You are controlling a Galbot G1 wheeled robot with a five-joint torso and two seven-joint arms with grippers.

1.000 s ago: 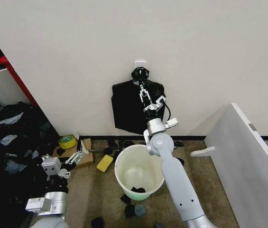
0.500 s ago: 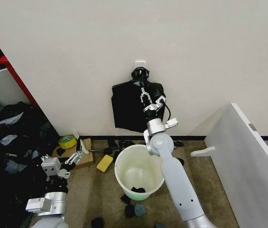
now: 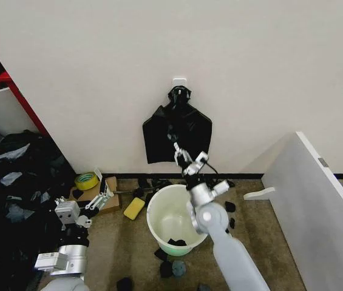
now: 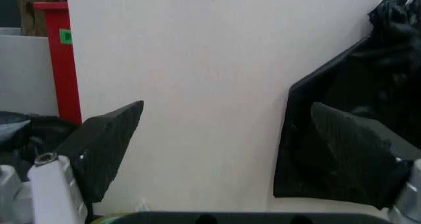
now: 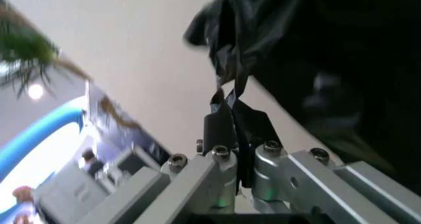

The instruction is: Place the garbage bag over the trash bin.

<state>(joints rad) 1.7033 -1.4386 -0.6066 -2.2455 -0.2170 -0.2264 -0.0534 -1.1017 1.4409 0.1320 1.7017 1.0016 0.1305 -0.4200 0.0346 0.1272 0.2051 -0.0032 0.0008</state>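
Observation:
The trash bin (image 3: 150, 219) is a round white bucket on the floor in front of me, with a black scrap at its bottom. On the wall behind it a flat bundle of black bags (image 3: 159, 136) hangs from a white hook. My right gripper (image 3: 179, 151) is well above the bin's far rim, in front of the lower half of the bundle. It is shut on a thin stretched strip of the garbage bag (image 5: 231, 93) that runs up into the bundle (image 5: 329, 51). My left gripper (image 3: 101, 199) rests low at the left, open and holding nothing, its pads (image 4: 105, 145) wide apart.
A heap of black bags (image 3: 13, 182) fills the left floor beside a red post (image 3: 18, 97). A yellow tape roll (image 3: 87, 180), a yellow sponge (image 3: 133, 208) and black scraps (image 3: 168, 267) lie around the bin. A white slanted panel (image 3: 317, 206) stands at the right.
My right gripper has come down from the middle of the hanging bundle to its lower half, still well above the bin, drawing a strip of black plastic with it. The left arm has not moved.

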